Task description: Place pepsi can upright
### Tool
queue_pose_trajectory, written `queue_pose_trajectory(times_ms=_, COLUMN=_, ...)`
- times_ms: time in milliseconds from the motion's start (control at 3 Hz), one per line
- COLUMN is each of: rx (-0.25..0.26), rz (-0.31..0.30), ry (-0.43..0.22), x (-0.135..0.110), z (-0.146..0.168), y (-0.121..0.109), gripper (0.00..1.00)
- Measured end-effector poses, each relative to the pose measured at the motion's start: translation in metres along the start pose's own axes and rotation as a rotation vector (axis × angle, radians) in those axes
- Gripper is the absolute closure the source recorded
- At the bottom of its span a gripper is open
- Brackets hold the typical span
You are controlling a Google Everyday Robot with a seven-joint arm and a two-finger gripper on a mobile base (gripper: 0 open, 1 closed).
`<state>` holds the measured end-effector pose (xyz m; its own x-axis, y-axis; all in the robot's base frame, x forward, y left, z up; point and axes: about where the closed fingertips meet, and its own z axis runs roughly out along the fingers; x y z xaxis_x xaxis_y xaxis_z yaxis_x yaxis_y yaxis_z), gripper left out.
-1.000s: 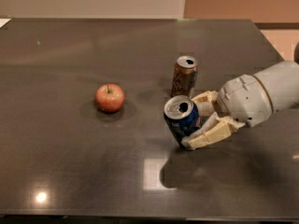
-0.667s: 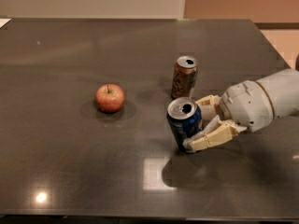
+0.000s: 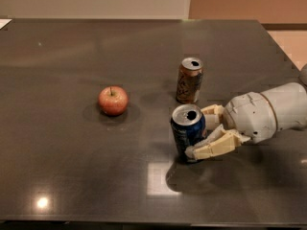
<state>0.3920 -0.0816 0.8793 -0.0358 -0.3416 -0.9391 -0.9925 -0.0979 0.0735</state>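
The arm is reaching in from the right edge of the view, running low and nearly level over the dark bench, with its white rounded wrist housing sitting just right of the pepsi can. The gripper is pointing left, toward the middle of the bench, and is gripping the pepsi can from the can's right side. The two cream-coloured fingers are bracketing the can body. The nearer finger is lying against the lower front of the can, and its tip is reaching down almost to the bench surface. The farther finger is showing behind the can's upper right edge. The pepsi can is standing upright in the front right part of the bench, its base at the surface and its silver top with the open mouth facing up. The brown-gold can is standing upright just behind the pepsi can, apart from it and from the gripper. The apple is resting well to the left of both cans, clear of the arm.
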Motion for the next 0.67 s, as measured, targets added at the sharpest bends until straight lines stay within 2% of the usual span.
queue_pose_trajectory(times_ms=667, rx=0.018, rz=-0.022, ry=-0.067, x=-0.0006, z=0.0073, y=-0.0057, gripper=1.0)
